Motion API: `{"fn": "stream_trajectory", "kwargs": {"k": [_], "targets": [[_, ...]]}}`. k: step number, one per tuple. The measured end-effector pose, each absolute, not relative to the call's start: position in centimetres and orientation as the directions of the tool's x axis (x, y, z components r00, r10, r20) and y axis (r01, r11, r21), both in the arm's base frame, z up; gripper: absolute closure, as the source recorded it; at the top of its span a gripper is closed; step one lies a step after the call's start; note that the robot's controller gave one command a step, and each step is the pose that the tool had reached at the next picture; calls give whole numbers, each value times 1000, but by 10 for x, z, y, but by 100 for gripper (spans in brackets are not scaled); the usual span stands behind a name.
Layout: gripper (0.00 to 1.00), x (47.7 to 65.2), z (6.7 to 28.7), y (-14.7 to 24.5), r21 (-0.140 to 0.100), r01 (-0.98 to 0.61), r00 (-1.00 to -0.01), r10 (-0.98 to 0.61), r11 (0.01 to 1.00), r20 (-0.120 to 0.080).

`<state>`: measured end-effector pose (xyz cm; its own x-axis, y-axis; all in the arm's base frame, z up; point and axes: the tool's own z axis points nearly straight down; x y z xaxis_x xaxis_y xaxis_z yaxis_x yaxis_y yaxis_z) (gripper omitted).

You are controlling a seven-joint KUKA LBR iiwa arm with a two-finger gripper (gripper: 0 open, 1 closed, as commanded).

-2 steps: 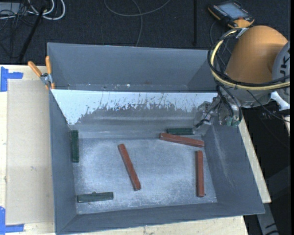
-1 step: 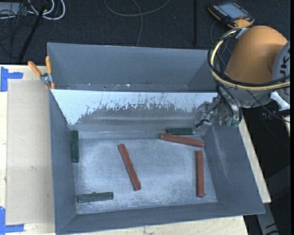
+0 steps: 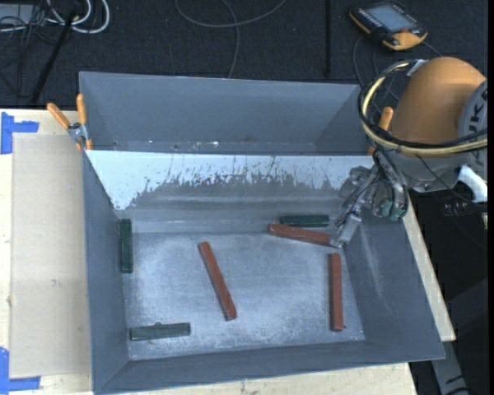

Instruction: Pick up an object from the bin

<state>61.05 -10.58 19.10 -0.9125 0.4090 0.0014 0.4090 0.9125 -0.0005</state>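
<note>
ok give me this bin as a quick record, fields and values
bin: grey metal
red sticks: middle red stick; right red stick; back red stick
green sticks: left green stick; front green stick; back green stick
gripper: low at back right, by the right end of the back red stick
grasp: cannot tell
</note>
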Motion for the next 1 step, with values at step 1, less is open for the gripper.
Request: {"fn": "stream_trajectory", "kwargs": {"k": [1], "targets": [[100,611,192,-105,0,407,-913,407,913,0]]}}
